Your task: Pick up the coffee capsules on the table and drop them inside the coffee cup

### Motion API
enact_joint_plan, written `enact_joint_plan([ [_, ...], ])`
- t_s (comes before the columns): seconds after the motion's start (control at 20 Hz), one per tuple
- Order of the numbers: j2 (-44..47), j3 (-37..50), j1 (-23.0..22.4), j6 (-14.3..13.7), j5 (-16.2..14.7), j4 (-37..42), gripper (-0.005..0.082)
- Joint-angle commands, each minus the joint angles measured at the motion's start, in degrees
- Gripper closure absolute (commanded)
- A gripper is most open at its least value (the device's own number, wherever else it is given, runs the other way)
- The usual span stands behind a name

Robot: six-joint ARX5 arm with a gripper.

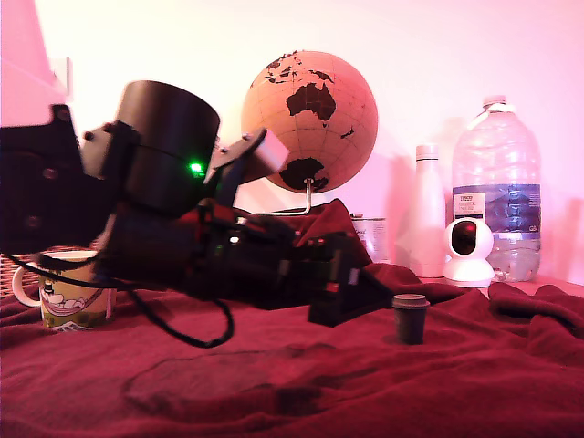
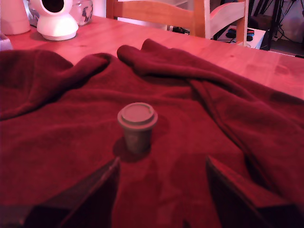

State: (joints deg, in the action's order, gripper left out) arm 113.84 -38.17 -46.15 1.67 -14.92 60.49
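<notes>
gripper [image 2: 161, 190] part open, empty, just short of upright coffee capsule [image 2: 137, 126] on worktop [image 2: 57, 142]; best advance level, straddle body under rim.

Table [image 2: 247, 61]: wooden top, largely draped in dark red fleece cloth [image 1: 301, 383] with soft folds; on the cloth: coffee capsule [image 1: 411, 318], upright, wide rim uppermost; cream coffee cup [image 1: 68, 301], exterior view's left; behind the cloth: white camera [image 1: 468, 251], white bottle [image 1: 426, 212], large water bottle [image 1: 498, 187], globe [image 1: 309, 119].

Coffee cup [image 1: 68, 306]: right side hidden behind arm [image 1: 164, 210] (print partly visible); arm cut off at frame edge.
</notes>
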Motion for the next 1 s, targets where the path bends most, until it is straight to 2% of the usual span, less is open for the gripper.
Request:
enact_joint_plan([
  [0.0, 1.8, -1.6, -0.4, 0.5, 0.0, -0.5, 0.025],
  [0.25, 3.8, -5.4, -0.9, 1.0, 0.0, -4.1, 0.025],
  [0.4, 5.6, -8.2, -0.9, 2.9, 0.0, -6.7, 0.025],
  [0.65, 5.9, -12.7, -0.9, 3.2, 0.0, -14.9, 0.025],
  [0.8, 8.1, -14.8, -0.9, 4.1, 0.0, -16.2, 0.025],
  [0.95, 9.9, -17.7, -0.9, 4.6, -1.1, -18.5, 0.025],
])
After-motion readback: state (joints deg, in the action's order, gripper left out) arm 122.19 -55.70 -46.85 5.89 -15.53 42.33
